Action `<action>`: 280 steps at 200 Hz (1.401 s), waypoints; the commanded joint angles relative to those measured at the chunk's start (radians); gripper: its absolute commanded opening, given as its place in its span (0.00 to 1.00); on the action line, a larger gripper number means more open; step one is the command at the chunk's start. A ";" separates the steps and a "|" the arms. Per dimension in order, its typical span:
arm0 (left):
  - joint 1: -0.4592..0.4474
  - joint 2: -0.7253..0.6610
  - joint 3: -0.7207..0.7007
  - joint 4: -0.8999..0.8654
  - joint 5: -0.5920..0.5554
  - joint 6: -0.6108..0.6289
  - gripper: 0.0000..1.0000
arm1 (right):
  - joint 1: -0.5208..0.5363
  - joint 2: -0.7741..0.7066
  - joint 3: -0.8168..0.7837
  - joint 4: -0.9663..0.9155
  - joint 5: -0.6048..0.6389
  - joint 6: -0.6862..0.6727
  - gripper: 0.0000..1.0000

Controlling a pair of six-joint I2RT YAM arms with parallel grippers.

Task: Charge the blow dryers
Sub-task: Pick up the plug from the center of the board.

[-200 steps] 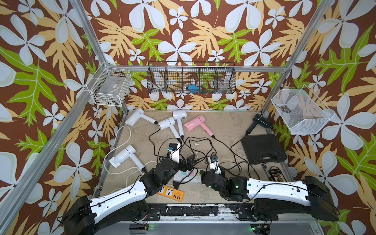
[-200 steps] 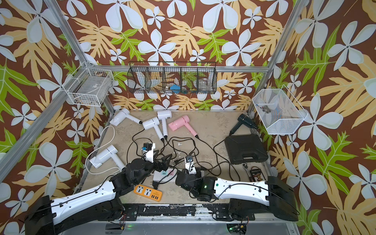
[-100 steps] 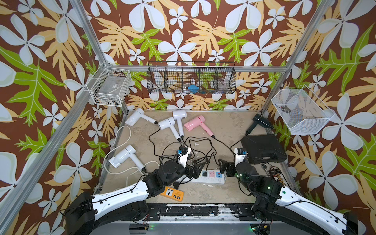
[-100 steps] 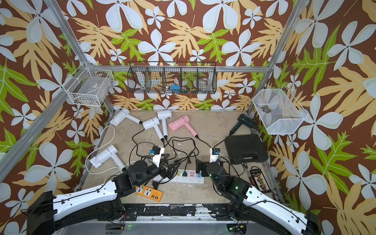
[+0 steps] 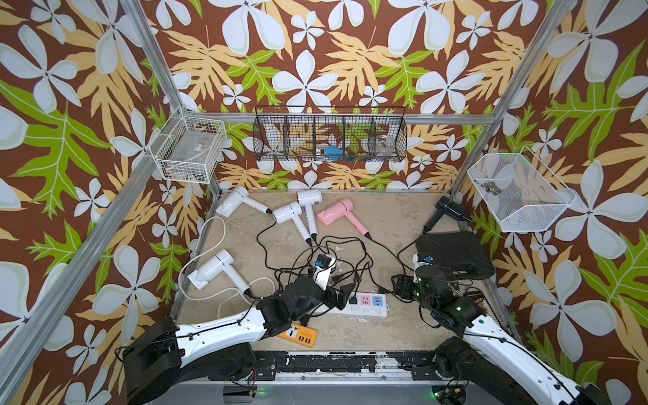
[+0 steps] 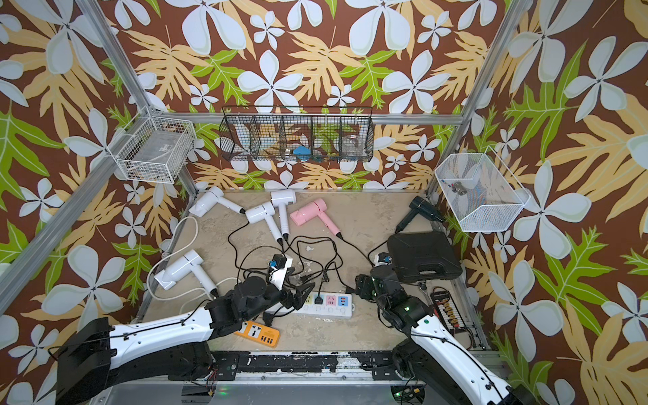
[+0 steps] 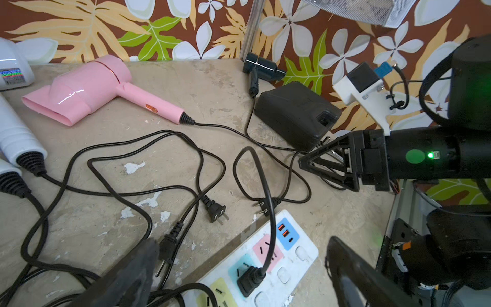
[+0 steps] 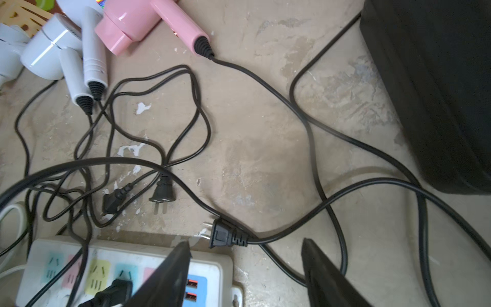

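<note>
Just before the spread right pincer (image 8: pixel 245 242) lies a loose dryer plug (image 8: pixel 221 235).

Bright, even light (close foregrounds blurred).

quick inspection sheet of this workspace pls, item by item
surface: beige tabletop, worn, chipped
job's things: four white blow dryers, pink blow dryer, black blow dryer, all lying on it
clutter: black case, orange power strip
grippers: left gripper open over the white power strip; right gripper open, fingers short of a loose plug
cables: tangled black cords; one plug seated in the strip, others loose
surroundings: floral walls, three wire baskets
</note>
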 commanded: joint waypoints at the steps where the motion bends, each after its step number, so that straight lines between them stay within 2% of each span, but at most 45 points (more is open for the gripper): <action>1: 0.001 0.023 0.003 0.038 -0.031 0.018 1.00 | -0.003 0.054 0.000 -0.076 0.013 0.085 0.55; 38: 0.001 0.012 0.002 0.037 -0.049 0.016 1.00 | -0.004 0.123 -0.013 -0.109 0.005 0.103 0.52; 65: 0.001 -0.016 -0.007 0.036 -0.055 0.019 1.00 | -0.004 0.136 -0.025 -0.079 -0.004 0.050 0.53; 73: 0.001 -0.022 -0.010 0.037 -0.059 0.020 1.00 | -0.004 0.144 -0.025 -0.055 -0.042 0.021 0.53; 81: 0.000 -0.027 -0.010 0.035 -0.065 0.021 1.00 | -0.004 0.154 -0.032 -0.021 -0.089 -0.006 0.48; 97: 0.000 -0.037 -0.012 0.033 -0.062 0.020 1.00 | -0.004 0.179 -0.036 0.025 -0.143 -0.053 0.46; 111: 0.000 -0.043 -0.013 0.032 -0.064 0.020 1.00 | -0.004 0.212 -0.040 0.074 -0.204 -0.086 0.37; 153: 0.001 -0.064 -0.017 0.027 -0.065 0.020 1.00 | -0.004 0.302 0.007 0.043 -0.117 -0.085 0.37; 201: 0.001 -0.078 -0.021 0.026 -0.068 0.022 1.00 | -0.002 0.364 0.004 0.053 -0.085 -0.067 0.37; 247: 0.001 -0.082 -0.021 0.025 -0.071 0.023 1.00 | -0.004 0.440 0.032 0.003 0.082 -0.001 0.34; 280: 0.000 -0.088 -0.023 0.026 -0.061 0.020 1.00 | -0.021 0.474 0.047 0.010 0.121 0.020 0.35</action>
